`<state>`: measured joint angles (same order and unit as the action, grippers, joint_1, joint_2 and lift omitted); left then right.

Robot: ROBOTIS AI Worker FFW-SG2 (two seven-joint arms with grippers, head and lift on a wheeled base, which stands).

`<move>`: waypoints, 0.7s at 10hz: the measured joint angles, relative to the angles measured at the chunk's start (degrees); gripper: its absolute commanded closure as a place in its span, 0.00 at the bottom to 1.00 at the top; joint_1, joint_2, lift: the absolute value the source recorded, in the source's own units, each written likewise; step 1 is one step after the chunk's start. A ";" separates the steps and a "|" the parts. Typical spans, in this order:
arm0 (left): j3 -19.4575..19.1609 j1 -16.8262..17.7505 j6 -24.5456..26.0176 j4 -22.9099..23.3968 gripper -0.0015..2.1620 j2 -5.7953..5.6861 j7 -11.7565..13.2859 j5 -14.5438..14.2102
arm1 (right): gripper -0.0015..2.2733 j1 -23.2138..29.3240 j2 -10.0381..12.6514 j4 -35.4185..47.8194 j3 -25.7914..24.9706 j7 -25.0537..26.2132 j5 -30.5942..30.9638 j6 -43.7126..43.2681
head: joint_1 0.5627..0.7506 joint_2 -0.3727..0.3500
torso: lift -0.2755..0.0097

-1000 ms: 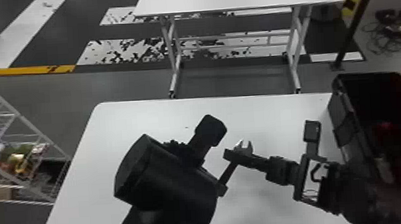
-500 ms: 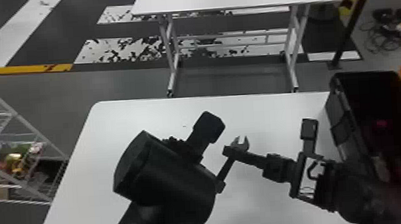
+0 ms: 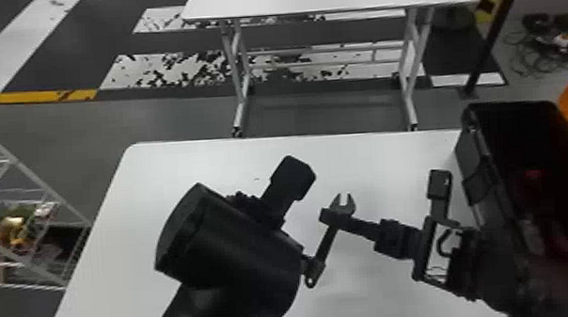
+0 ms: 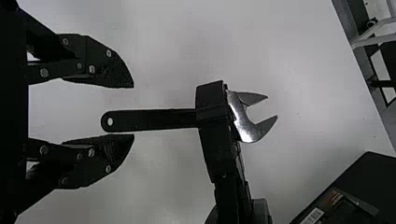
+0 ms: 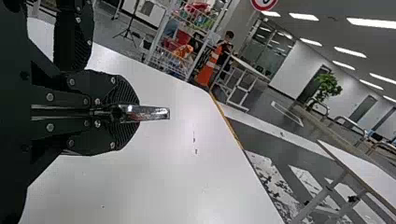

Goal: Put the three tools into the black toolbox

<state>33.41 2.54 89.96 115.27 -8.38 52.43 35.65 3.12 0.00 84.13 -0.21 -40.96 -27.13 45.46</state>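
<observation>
The wrench [image 3: 326, 248] slants forward-right in the right hand [image 3: 333, 217], open end foremost, seemingly.

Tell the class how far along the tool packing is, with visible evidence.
Done: cannot tell; the toolbox is too dark inside to count tools. In hand: the right gripper grips a wrench outside it, the open left gripper at the handle end. Left: at least this wrench must go in.

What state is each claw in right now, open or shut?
Left black claw: open, the dark handle of a metal open-ended wrench showing between its fingers.
Right black claw: closed, holding that wrench near its shiny head.
</observation>
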 measured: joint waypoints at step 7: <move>-21.26 -12.04 0.00 16.73 0.01 0.59 2.78 -16.94 | 0.99 3.55 0.01 17.12 -11.43 0.42 -6.46 18.25 | 0.70 0.55 | 0.79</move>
<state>12.15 -9.51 89.96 132.00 -7.79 55.21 18.71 6.68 0.00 101.24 -11.64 -40.54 -33.59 63.71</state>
